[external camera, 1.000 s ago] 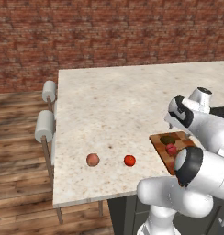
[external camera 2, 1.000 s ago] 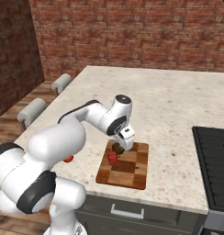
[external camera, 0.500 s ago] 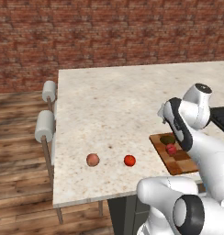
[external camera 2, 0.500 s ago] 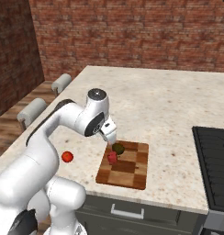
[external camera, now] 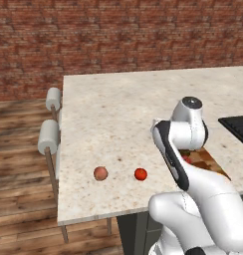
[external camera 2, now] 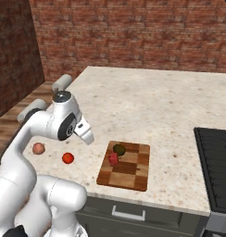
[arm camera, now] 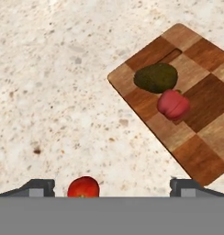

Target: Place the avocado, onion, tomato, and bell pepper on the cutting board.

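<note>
Two items on cutting board (arm camera: 196,114): avocado (arm camera: 156,77) lengthwise across its corner; end effector (arm camera: 113,187) spread.

The cutting board (arm camera: 196,114) is seen to be wood, laid in light and dark brown blocks with a matt, faintly grained face. A smooth, slightly glossy skin is shown by the tomato (arm camera: 83,187), at about seven o'clock from the board in the hand view. The bell pepper (arm camera: 173,104) looks smooth and dull crimson; the avocado (arm camera: 156,77), just beside it at eleven o'clock, is matt and faintly pebbled. The onion (external camera: 100,173) appears smooth and matt. The counter (external camera 2: 147,102) is rendered as speckled, polished-looking stone, the wall (external camera: 118,35) as rough brick, and the floor (external camera: 19,164) as planked wood.
</note>
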Controlling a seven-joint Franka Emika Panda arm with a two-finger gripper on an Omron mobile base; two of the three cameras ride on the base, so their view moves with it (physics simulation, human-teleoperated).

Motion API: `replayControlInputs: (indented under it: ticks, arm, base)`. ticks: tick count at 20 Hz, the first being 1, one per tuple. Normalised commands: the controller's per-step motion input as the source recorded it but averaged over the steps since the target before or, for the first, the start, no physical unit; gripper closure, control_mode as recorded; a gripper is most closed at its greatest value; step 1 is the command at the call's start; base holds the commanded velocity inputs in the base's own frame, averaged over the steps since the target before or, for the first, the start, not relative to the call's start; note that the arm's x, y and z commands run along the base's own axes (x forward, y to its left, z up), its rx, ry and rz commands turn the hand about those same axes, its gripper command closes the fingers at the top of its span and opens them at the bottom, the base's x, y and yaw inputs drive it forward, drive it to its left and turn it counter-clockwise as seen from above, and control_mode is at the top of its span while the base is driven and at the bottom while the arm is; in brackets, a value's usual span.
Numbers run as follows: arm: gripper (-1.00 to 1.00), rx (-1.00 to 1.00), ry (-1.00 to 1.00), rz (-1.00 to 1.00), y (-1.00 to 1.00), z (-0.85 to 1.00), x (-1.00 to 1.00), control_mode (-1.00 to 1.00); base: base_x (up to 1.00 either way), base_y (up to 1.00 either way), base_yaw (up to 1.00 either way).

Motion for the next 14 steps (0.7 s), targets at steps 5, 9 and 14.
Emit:
replayControlInputs:
  ticks: [5,9,14]
  arm:
    - [-1.00,-0.02,0.03,0.05,0.66,0.00,-0.01,-1.00]
    - [-1.00,0.00,0.09,0.10,0.35,0.00,0.00,-1.00]
    - [-1.00,0.00,0.13,0.16,0.07,0.00,0.00,-1.00]
  base:
    - [0.00,0.00,0.00]
    - [0.00,0.00,0.00]
    - [0.00,0.00,0.00]
